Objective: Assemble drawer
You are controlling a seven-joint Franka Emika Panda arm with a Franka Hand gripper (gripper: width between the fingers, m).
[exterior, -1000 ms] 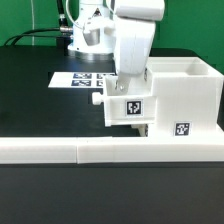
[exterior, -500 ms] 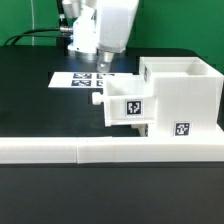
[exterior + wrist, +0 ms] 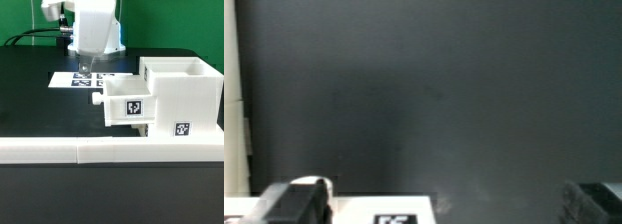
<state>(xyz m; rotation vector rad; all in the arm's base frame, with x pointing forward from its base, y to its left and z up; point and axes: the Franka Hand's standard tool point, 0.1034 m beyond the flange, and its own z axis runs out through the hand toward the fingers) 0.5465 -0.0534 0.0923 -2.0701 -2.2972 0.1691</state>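
Observation:
The white box-shaped housing stands at the exterior view's right, against the low wall strip. One knobbed tray with a square tag sticks out of the housing's left side, its knob pointing to the exterior view's left. A second tray is not clearly seen. My gripper hangs above the black table, left of and behind the tray, and touches nothing. In the wrist view my gripper is open and empty, with one dark finger at each lower corner over the black table.
The marker board lies flat on the black table behind the tray, and the tray's corner also shows in the wrist view. A long low white wall strip runs along the front. Cables and the arm's base are at the back.
My gripper was down over the tray one second ago. It has since lifted off and moved to the exterior view's left and back, and is now over the black table. The tray stayed in place.

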